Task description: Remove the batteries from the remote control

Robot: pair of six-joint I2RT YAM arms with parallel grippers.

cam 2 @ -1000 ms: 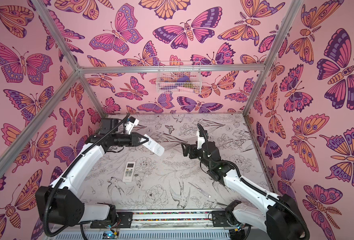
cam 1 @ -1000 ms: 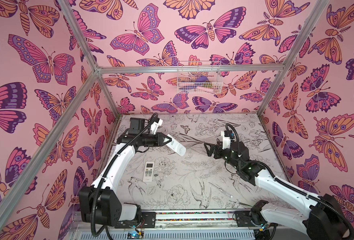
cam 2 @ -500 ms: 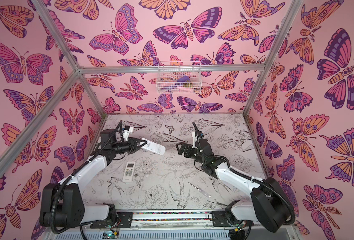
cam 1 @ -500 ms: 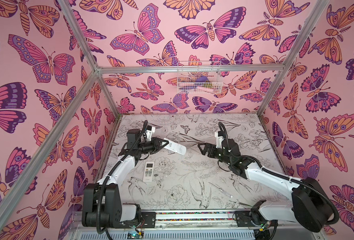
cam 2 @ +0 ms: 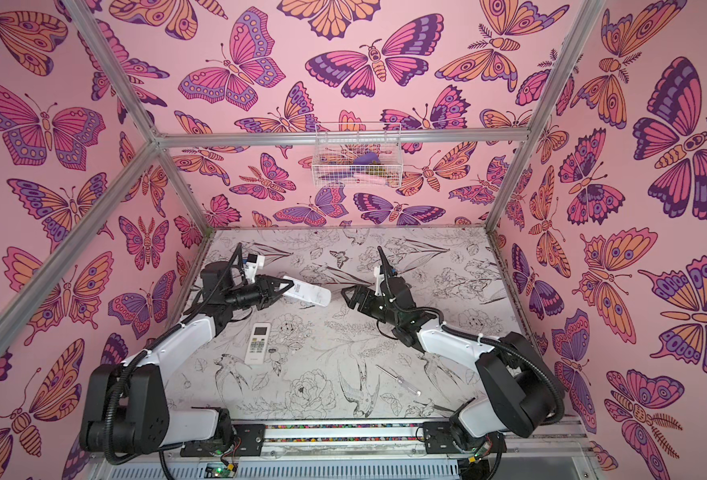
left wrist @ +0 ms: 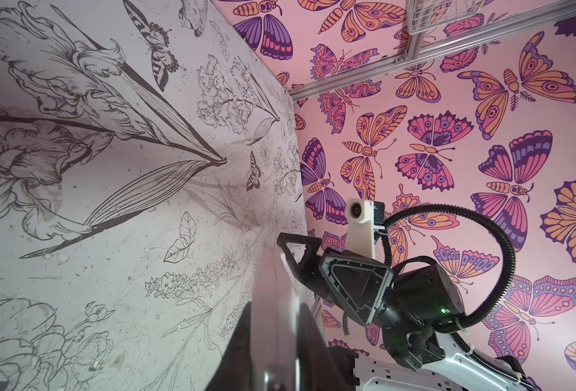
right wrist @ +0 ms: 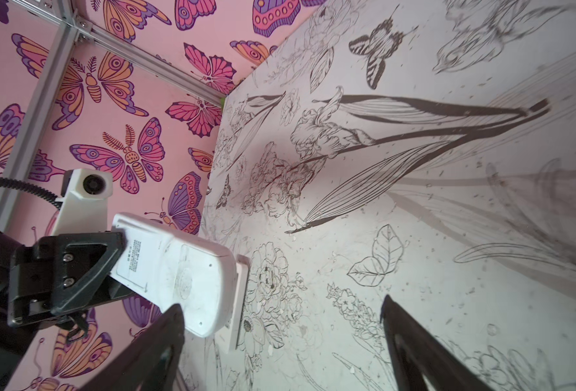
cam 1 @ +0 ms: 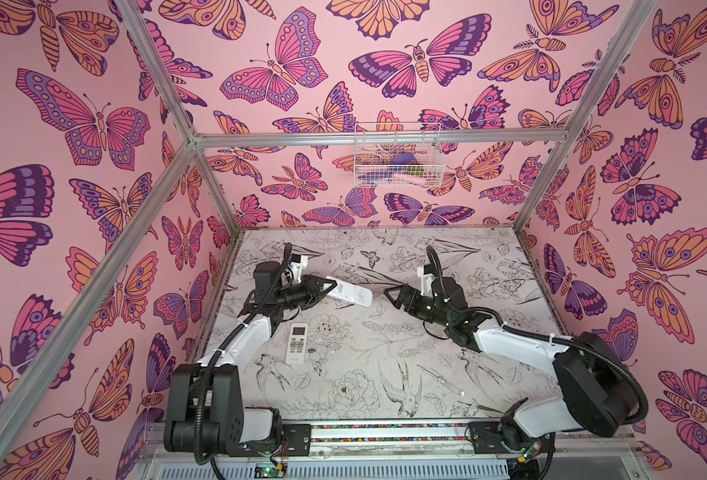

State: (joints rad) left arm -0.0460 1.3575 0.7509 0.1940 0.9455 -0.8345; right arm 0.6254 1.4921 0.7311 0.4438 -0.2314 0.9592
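Our left end effector (cam 1: pixel 327 286) is clenched on one end of the white remote control (cam 1: pixel 351 293), holding it label side up above the desk (cam 1: pixel 385 345). Our right end effector (cam 1: pixel 389 293) is released, jaws spread, just beyond the remote's free end.

Bright, even, diffuse light fills both top views. The flower-printed white worktop (cam 1: pixel 385 345) carries only faint, soft-edged shadows close under the arms. The wide lens stretches the pink butterfly-print walls (cam 1: pixel 73 124) toward the picture corners. In the wrist views a pink cast tints the worktop near the walls. The dark fingers (right wrist: pixel 158 345) of the right end effector (right wrist: pixel 281 304) are out of focus, and so is the slim white plastic remote control (left wrist: pixel 273 315) in the left wrist view. Broad blurred shadows cross the worktop in the right wrist view.
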